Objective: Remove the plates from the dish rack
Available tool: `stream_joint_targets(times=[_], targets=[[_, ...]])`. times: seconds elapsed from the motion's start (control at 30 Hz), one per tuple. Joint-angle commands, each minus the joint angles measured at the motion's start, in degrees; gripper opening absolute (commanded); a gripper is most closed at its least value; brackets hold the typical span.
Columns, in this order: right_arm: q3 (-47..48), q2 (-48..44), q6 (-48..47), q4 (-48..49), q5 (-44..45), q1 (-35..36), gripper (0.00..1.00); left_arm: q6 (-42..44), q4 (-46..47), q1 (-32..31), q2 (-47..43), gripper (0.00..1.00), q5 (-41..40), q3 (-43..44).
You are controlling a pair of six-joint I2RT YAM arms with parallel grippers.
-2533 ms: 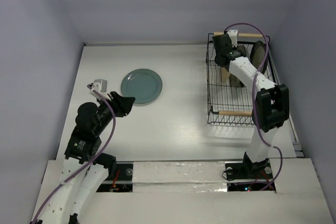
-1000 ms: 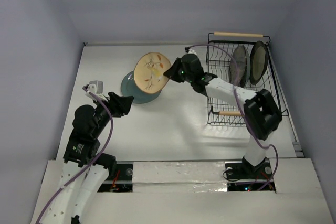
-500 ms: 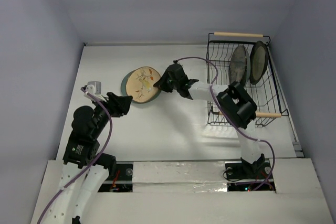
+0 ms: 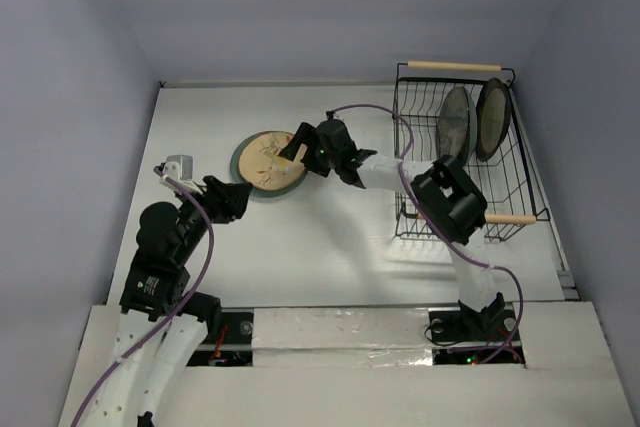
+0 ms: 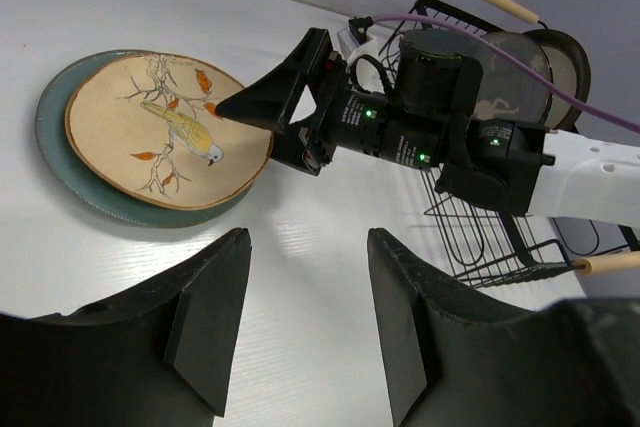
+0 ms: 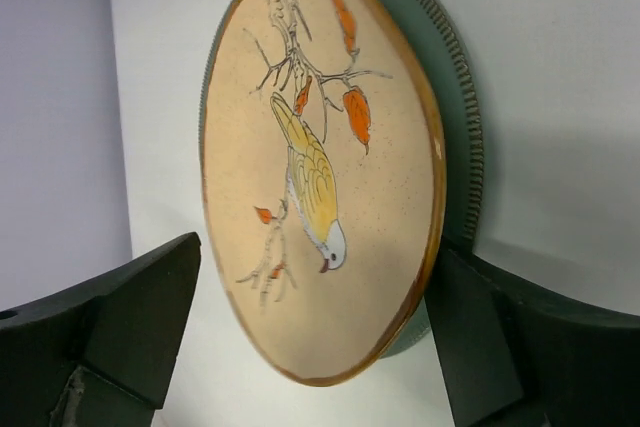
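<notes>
Here, right hand [image 4: 298,152] spread open around the rim of the tan bird plate [image 4: 268,160], that plate lying on the teal plate [image 5: 50,132] ahead of its fingers, dish rack [image 4: 455,66] behind that hand with two plates [image 4: 455,125] standing on edge, left hand [image 5: 305,247] open, empty, teal plate ahead of it

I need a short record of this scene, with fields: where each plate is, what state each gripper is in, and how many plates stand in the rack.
tan plate: lies on the teal plate, on the table left of the dish rack
plates in rack: two, a grey plate and a dark plate, standing on edge at the far end
right gripper: open, fingers on either side of the tan plate, holding nothing
left gripper: open, empty, over the table near the stack
</notes>
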Motion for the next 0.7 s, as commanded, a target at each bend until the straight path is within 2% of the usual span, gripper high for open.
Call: stream_joint_targets(times=[0.0, 0.07, 0.27, 0.57, 0.63, 0.67], targets=[[-0.07, -4.21, -4.19, 2.28, -0.31, 1.15, 0.97, -0.13, 2.38, 0.22, -0.54, 0.47, -0.09, -0.58], [0.55, -5.26, -5.86, -1.32, 1.0, 1.15, 1.0, -0.21, 2.38, 0.22, -0.54, 0.47, 0.0, -0.58], [-2.43, -9.83, -11.13, -5.81, 5.31, 1.68, 1.0, -0.13, 2.38, 0.22, -0.45, 0.47, 0.0, -0.58], [-12.8, -19.93, -13.51, -3.28, 3.82, 1.68, 1.0, -0.22, 2.29, 0.22, -1.24, 0.48, -0.18, -0.49], [-14.82, -23.52, -14.21, -2.75, 3.99, 1.68, 0.97, -0.21, 2.21, 0.22, -1.16, 0.48, -0.35, -0.49], [-15.44, -24.77, -14.65, -1.87, 3.82, 1.68, 0.91, -0.21, 2.2, 0.22, -1.24, 0.48, -0.35, -0.49]])
